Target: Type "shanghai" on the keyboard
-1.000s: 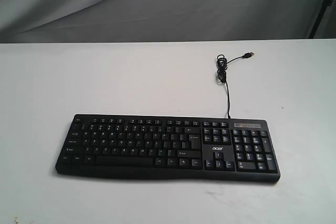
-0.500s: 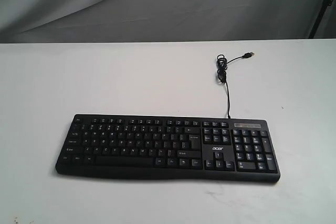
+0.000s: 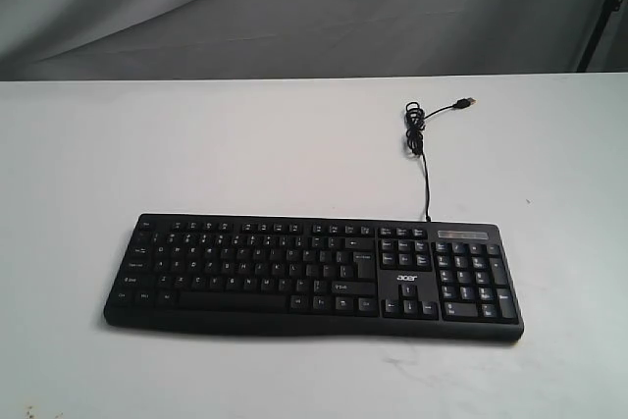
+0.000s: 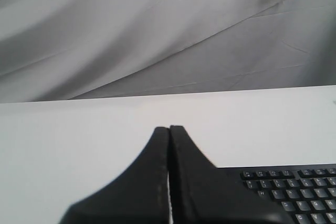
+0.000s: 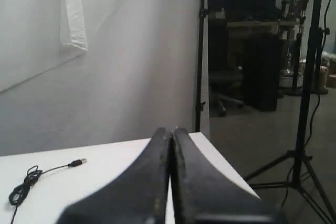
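In the exterior view, the white legends on the keyboard (image 3: pixel 314 277) are showing as specks too small to read. In the left wrist view, the pressed-together fingers of the left gripper (image 4: pixel 169 128) are covering one corner of the keyboard, and the picture's edges are cutting off all but a few rows of its keys. In the right wrist view, the cable (image 5: pixel 23 184) is running out of frame before reaching the keyboard, and the right gripper (image 5: pixel 172 129) is being cropped at its base.

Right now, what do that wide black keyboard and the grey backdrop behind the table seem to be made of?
The wide black keyboard looks like matte moulded plastic: dull even sheen, white printed legends. The grey backdrop is probably cloth: it hangs in soft folds and creases.
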You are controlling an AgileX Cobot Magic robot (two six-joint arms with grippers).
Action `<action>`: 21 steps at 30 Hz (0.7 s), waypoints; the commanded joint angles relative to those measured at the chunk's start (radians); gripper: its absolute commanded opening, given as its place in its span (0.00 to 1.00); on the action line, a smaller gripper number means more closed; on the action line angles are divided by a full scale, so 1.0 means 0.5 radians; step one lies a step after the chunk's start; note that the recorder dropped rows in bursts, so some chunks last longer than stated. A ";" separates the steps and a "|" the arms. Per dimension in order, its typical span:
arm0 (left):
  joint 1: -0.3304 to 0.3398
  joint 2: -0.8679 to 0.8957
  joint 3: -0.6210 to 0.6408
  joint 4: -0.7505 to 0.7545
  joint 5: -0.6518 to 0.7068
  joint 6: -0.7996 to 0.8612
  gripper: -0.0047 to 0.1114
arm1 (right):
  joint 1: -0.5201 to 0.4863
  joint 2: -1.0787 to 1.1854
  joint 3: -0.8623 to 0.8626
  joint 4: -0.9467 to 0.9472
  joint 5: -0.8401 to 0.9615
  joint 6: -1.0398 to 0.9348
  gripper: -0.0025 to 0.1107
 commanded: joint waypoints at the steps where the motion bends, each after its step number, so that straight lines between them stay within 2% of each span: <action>1: -0.013 -0.005 0.003 -0.004 -0.012 -0.005 0.04 | -0.011 -0.011 0.008 -0.011 -0.243 0.024 0.02; 4: -0.013 -0.005 0.003 -0.004 -0.012 -0.005 0.04 | -0.011 -0.011 0.008 0.104 -0.581 0.245 0.02; 5: -0.013 -0.005 0.003 -0.004 -0.012 -0.005 0.04 | -0.011 -0.011 0.008 0.194 -0.964 0.466 0.02; 7: -0.013 -0.005 0.003 -0.004 -0.012 -0.005 0.04 | -0.011 -0.011 0.008 0.091 -1.370 0.979 0.02; 8: -0.013 -0.005 0.003 -0.004 -0.012 -0.005 0.04 | -0.011 -0.011 -0.064 -0.024 -1.379 1.106 0.02; 10: -0.013 -0.005 0.003 -0.004 -0.012 -0.005 0.04 | -0.011 0.126 -0.431 -0.424 -1.036 1.302 0.02; 12: -0.013 -0.005 0.003 -0.004 -0.012 -0.005 0.04 | -0.011 0.495 -0.904 -0.897 -0.749 1.553 0.02; 14: -0.013 -0.005 0.003 -0.004 -0.012 -0.005 0.04 | -0.011 1.004 -1.443 -1.477 -0.527 1.571 0.02; 17: -0.013 -0.005 0.003 -0.004 -0.012 -0.005 0.04 | -0.011 1.401 -1.867 -2.196 -0.141 1.571 0.02; 18: -0.013 -0.005 0.003 -0.004 -0.012 -0.005 0.04 | -0.011 1.546 -2.016 -2.411 0.106 1.571 0.02; 19: -0.013 -0.005 0.003 -0.004 -0.012 -0.005 0.04 | -0.011 1.718 -2.198 -2.514 0.408 1.571 0.02; 21: -0.013 -0.005 0.003 -0.004 -0.012 -0.005 0.04 | -0.011 1.921 -2.419 -2.436 0.854 1.552 0.02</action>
